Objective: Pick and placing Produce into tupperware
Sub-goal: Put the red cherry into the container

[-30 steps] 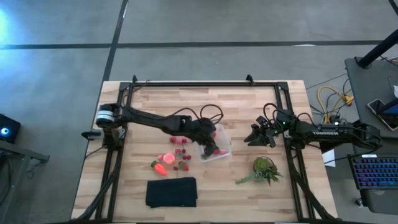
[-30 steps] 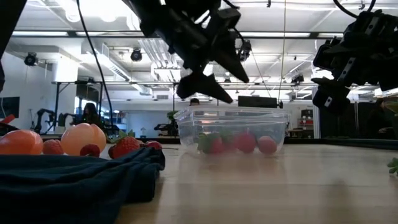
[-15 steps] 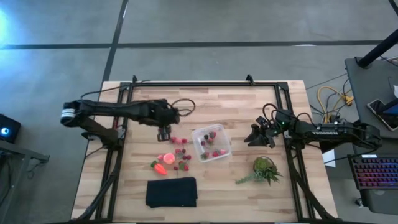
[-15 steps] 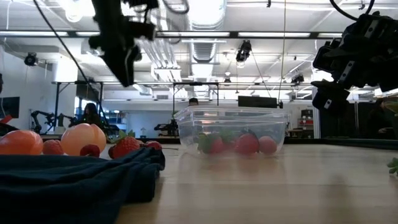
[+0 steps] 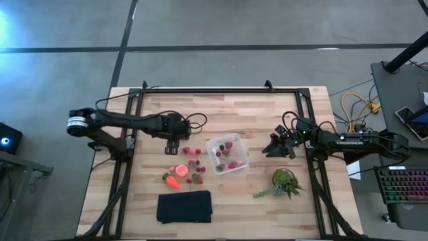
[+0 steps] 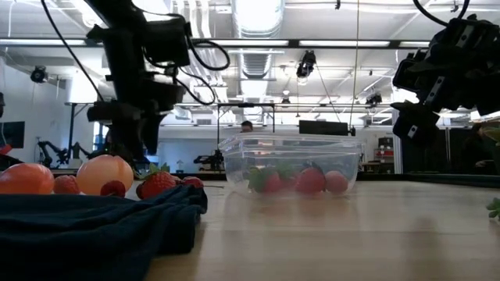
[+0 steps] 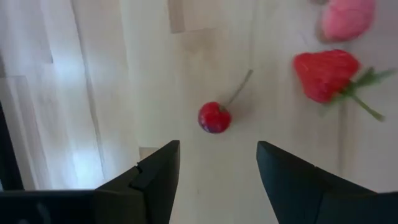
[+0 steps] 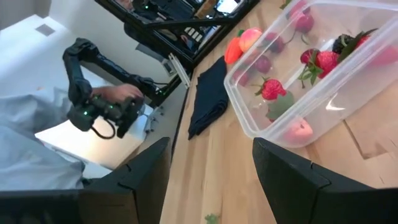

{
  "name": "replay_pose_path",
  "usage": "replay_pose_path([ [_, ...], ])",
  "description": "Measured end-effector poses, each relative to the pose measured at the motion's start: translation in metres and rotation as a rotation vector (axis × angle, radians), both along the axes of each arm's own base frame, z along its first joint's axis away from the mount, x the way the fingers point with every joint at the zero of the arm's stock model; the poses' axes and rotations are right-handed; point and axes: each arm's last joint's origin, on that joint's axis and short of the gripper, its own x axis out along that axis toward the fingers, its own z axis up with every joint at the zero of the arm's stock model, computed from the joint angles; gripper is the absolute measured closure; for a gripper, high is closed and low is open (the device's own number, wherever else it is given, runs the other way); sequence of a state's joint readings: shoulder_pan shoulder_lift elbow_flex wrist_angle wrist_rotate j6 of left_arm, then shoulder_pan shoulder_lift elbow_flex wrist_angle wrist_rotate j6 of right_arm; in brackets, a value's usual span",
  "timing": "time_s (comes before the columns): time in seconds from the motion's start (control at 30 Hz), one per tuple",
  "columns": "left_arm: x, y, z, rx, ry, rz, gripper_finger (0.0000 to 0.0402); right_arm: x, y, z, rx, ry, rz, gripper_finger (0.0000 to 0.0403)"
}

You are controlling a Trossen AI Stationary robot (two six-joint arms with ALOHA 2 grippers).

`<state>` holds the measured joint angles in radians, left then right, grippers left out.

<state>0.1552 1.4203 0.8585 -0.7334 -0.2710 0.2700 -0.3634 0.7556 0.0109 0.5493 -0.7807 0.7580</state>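
left gripper (image 5: 171, 143) hangs over the tabletop (image 5: 154, 110) at the far edge of the loose produce, its fingers (image 7: 155, 174) apart and empty. in the left wrist view a small cherry (image 7: 214, 117) lies between and just ahead of the two fingers, centred in the gap, which suggests the gripper is lined up to take it next. the cherry's stem points away from the gripper at a slant, so its long axis runs obliquely across the line between the fingers; a grasp on the round body rather than the stem looks the safer choice. a strawberry (image 7: 326, 74) lies apart to one side, on its side with its green cap and stalk pointing away from the cherry.

the remaining produce (image 5: 185, 169) sits in a loose cluster between the left gripper and the dark cloth (image 5: 184, 207), with an orange-red carrot-like piece (image 5: 172, 181) at the cluster's outer edge. the tupperware (image 5: 227, 154) stands upright and open just beside the cluster, already holding several red pieces.

right gripper (image 5: 275, 147) waits above the tabletop on the far side of the tupperware, near the leafy plant (image 5: 283, 182), its fingers (image 8: 140, 180) apart and holding nothing.
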Motion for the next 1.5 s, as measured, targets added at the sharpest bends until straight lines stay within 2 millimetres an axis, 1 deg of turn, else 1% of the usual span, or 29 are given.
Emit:
replay_pose_path([
  [0.17,0.008,0.005,-0.012,-0.025,0.020,-0.036,0.0204,0.000,-0.001,-0.001,-0.002,0.013,-0.035,0.0184],
  [0.27,0.011,0.008,-0.020,-0.038,0.052,-0.028,0.0204,0.000,-0.001,-0.002,-0.002,0.019,-0.049,0.0184],
  [0.47,0.011,0.016,-0.029,-0.068,0.083,0.003,0.0204,0.000,-0.001,-0.002,0.008,0.024,-0.050,0.0184],
  [0.57,0.009,0.027,-0.029,-0.093,0.073,0.038,0.0204,0.000,-0.001,-0.002,0.017,0.027,-0.052,0.0184],
  [0.63,0.006,0.033,-0.027,-0.144,0.051,0.057,0.0204,0.000,-0.001,-0.002,0.021,0.030,-0.053,0.0184],
  [0.77,0.006,0.042,-0.025,-0.190,0.019,0.081,0.0204,0.000,-0.001,-0.002,0.022,0.030,-0.053,0.0184],
  [0.9,0.010,0.043,-0.023,-0.239,-0.031,0.065,0.0204,0.000,-0.001,-0.002,0.022,0.030,-0.053,0.0184],
  [1.17,0.011,0.044,-0.027,-0.247,-0.024,0.065,0.0205,0.000,-0.001,-0.002,0.021,0.030,-0.053,0.0184],
  [1.23,0.012,0.044,-0.030,-0.252,-0.015,0.065,0.0213,0.000,-0.001,-0.002,0.021,0.030,-0.053,0.0184],
  [1.5,0.016,0.045,-0.038,-0.258,0.005,0.068,0.0271,0.000,-0.001,-0.002,0.022,0.033,-0.052,0.0184],
])
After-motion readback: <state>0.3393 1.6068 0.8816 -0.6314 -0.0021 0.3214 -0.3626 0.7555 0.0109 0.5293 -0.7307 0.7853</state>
